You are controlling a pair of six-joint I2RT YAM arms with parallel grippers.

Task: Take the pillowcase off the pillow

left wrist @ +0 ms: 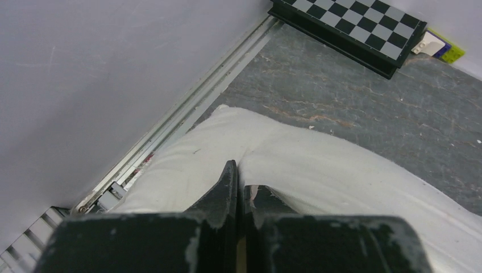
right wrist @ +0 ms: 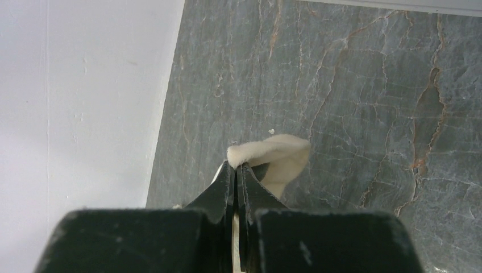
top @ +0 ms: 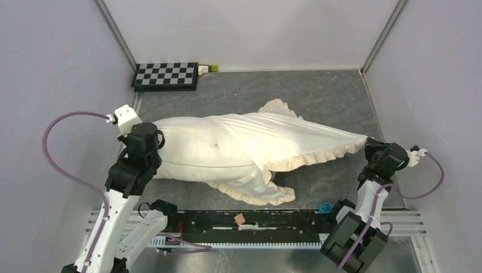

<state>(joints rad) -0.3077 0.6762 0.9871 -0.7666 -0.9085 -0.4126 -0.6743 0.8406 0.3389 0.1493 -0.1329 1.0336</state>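
The off-white pillow (top: 190, 151) lies across the left half of the grey table, its right part still inside the cover. The pillowcase (top: 301, 139) shows only its cream side and its ruffled frill (top: 256, 196), and is stretched taut to the right in a point. No dark grey face shows. My left gripper (top: 149, 149) is shut on a pinch of the pillow's left end (left wrist: 318, 170); the fabric lies over one fingertip (left wrist: 230, 176). My right gripper (top: 370, 145) is shut on the pillowcase's frilled corner (right wrist: 273, 153), at the right wall.
A checkerboard (top: 166, 75) and a small yellow-green item (top: 211, 67) lie at the back left. A black rail (top: 273, 224) runs along the near edge, with a tan piece (top: 239, 219) and a blue piece (top: 325, 207) on it. White walls close both sides.
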